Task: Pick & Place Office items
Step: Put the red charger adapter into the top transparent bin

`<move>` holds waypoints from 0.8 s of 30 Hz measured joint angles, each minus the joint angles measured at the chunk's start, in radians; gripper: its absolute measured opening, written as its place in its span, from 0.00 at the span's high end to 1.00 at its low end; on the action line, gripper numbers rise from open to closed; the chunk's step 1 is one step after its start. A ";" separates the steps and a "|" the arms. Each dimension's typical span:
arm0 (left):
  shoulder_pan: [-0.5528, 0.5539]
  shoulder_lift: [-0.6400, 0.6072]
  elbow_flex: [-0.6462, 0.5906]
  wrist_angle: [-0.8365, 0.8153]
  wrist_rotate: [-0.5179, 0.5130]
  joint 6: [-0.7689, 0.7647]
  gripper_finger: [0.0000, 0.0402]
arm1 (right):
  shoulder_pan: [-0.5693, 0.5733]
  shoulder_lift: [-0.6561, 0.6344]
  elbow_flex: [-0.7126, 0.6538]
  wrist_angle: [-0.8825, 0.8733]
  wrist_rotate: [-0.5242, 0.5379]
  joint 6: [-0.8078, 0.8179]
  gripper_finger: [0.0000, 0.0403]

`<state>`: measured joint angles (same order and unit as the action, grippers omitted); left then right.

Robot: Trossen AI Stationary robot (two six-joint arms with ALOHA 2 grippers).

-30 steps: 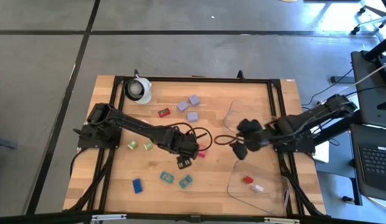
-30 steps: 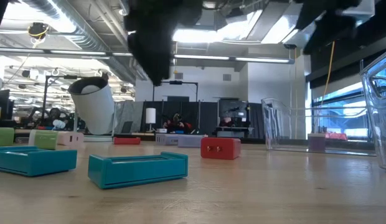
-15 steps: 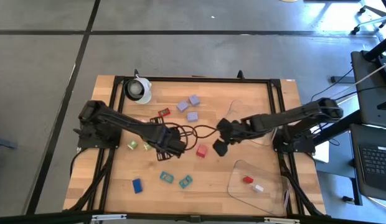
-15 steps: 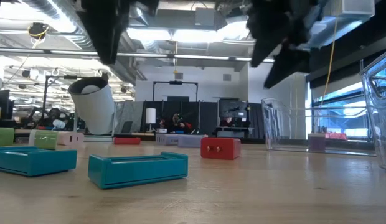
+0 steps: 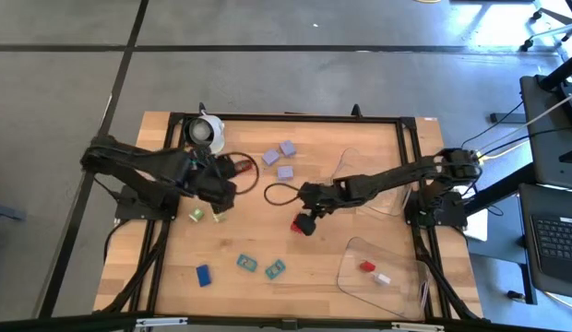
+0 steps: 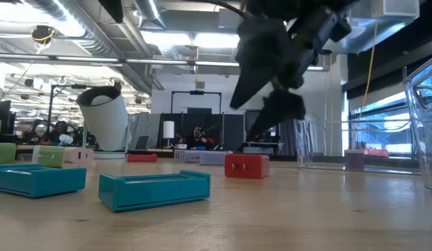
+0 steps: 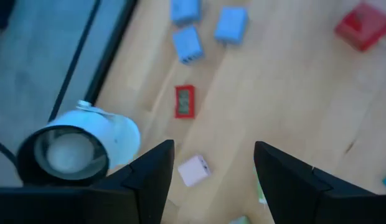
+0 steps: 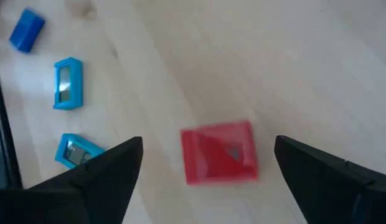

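The right gripper (image 5: 307, 223), jaws wide and empty, hangs over the red block (image 8: 219, 152) at the high view's centre. If it descends off-centre, a finger may push the block away.

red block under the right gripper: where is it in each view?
High view: red block at table centre, partly under the open right gripper.
Low view: centre, standing on the table, gripper above it.
Left wrist view: top right corner.
Right wrist view: centre, between the fingers.
Shared landmark: two teal pieces; not in the left wrist view.
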<state>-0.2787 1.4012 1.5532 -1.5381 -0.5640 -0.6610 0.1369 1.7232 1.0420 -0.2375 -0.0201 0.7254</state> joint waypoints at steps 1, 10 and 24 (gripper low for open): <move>0.000 -0.019 0.000 -0.001 -0.016 -0.006 0.46 | 0.003 0.013 0.000 0.010 0.005 -0.040 0.08; 0.000 -0.113 0.000 -0.002 -0.074 -0.030 0.46 | 0.035 0.094 0.000 0.073 0.041 -0.211 0.10; 0.000 -0.117 0.000 -0.002 -0.074 -0.036 0.46 | 0.037 0.146 0.000 0.070 0.084 -0.293 0.10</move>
<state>-0.2787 1.2839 1.5532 -1.5406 -0.6376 -0.6967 0.1738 1.8693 1.0420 -0.1673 0.0635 0.4326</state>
